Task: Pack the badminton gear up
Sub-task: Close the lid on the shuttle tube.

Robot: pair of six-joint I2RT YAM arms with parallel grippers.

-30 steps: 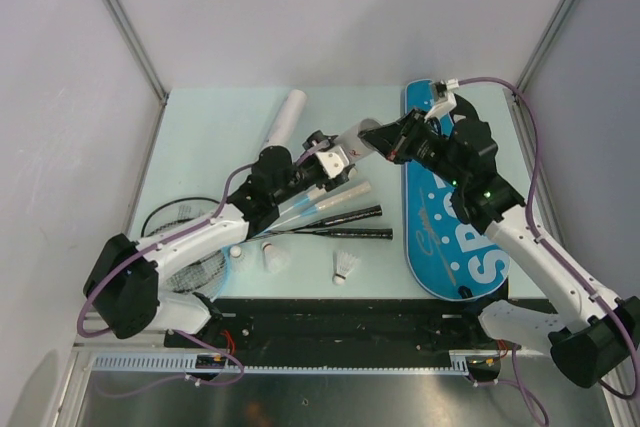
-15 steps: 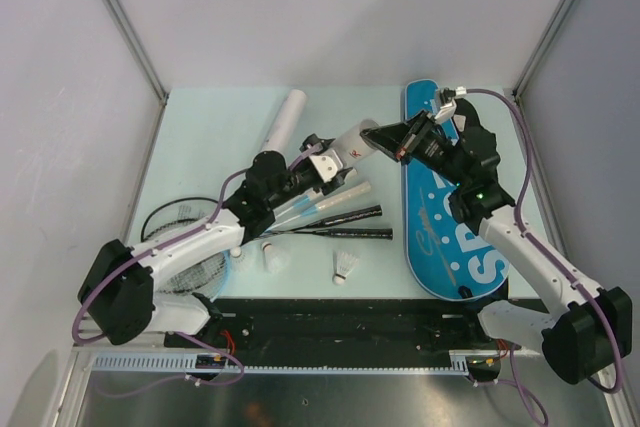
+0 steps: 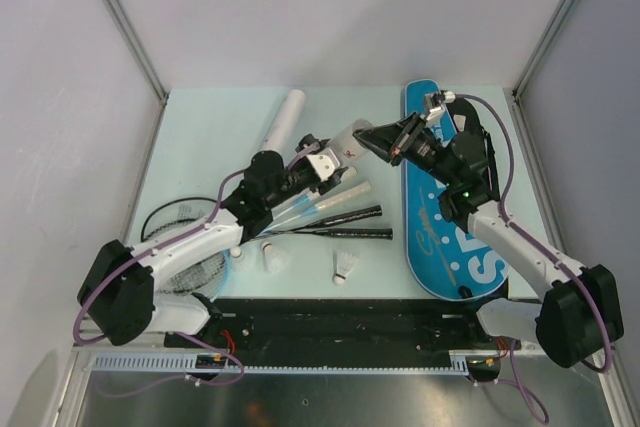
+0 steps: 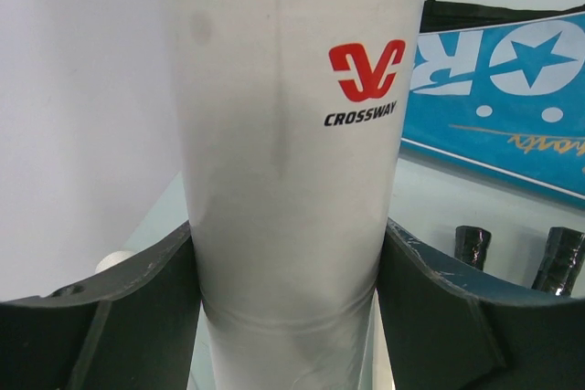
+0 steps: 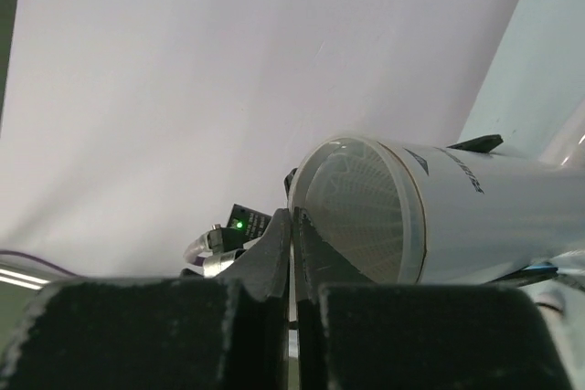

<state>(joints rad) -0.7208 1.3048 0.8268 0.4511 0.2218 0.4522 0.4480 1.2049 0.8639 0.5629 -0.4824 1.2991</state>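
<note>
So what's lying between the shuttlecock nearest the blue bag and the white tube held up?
The racket handles, two white and two black, lie across that stretch between shuttlecock and tube; the top view shows it.

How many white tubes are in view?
2. One tube lies on the table, far left; the second tube is clamped in the left tool, near the SPORT bag. More may hide inside.

Racket handles (image 3: 355,214) crowd the table (image 3: 350,97) under my left hand (image 3: 320,161); ahead, its tube (image 3: 346,145) reaches my right hand (image 3: 372,136); room beyond both.
</note>
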